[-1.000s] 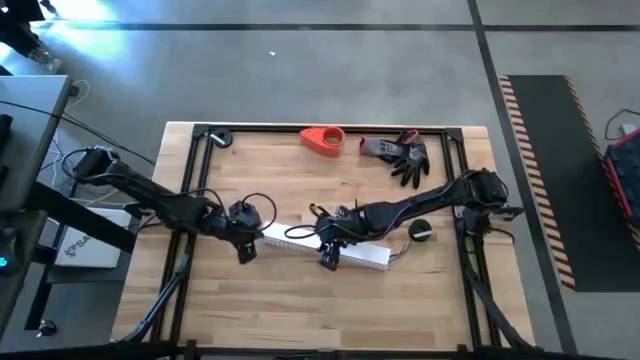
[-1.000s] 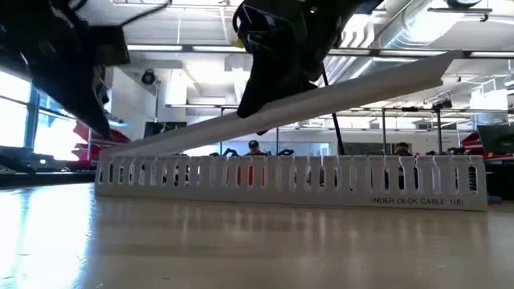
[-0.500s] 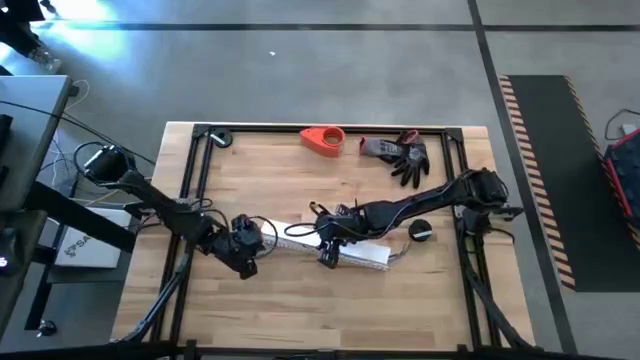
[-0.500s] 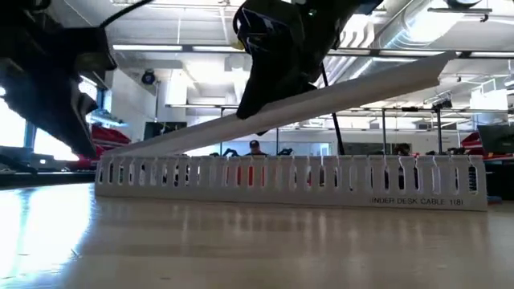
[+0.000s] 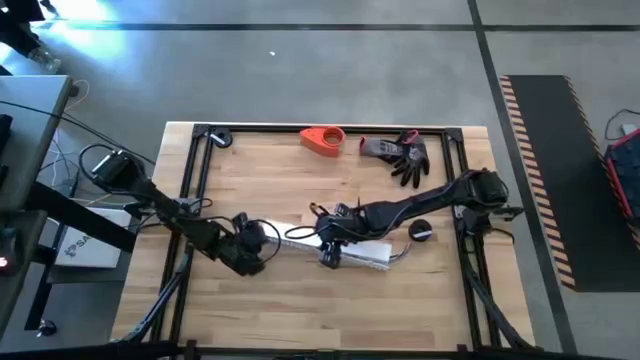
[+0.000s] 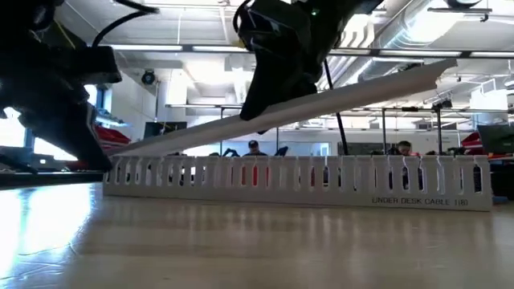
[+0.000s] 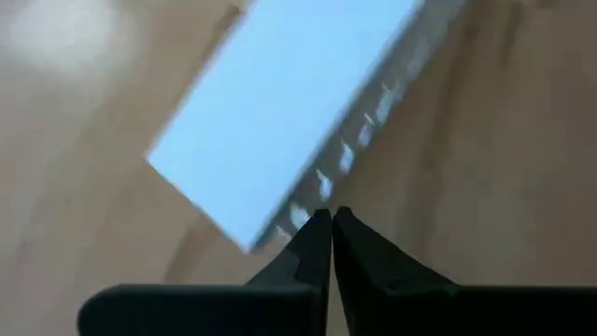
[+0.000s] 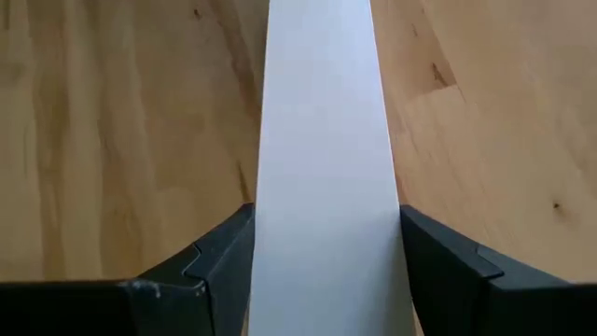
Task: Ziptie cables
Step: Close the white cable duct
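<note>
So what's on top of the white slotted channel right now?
A flat white strip slants above the slotted channel, one end low on it, the other raised. The right gripper clamps the strip. Whether cables lie inside the channel cannot be seen.

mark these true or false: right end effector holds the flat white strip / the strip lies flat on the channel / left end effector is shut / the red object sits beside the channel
1. The right end effector holds the flat white strip. True: its fingers stand on either side of it.
2. The strip lies flat on the white slotted channel. False: in the low view it slopes, one end raised.
3. The left end effector is shut. True: the fingertips meet with nothing between them.
4. The red object sits beside the channel. False: it is at the table's far edge, near the glove.
</note>
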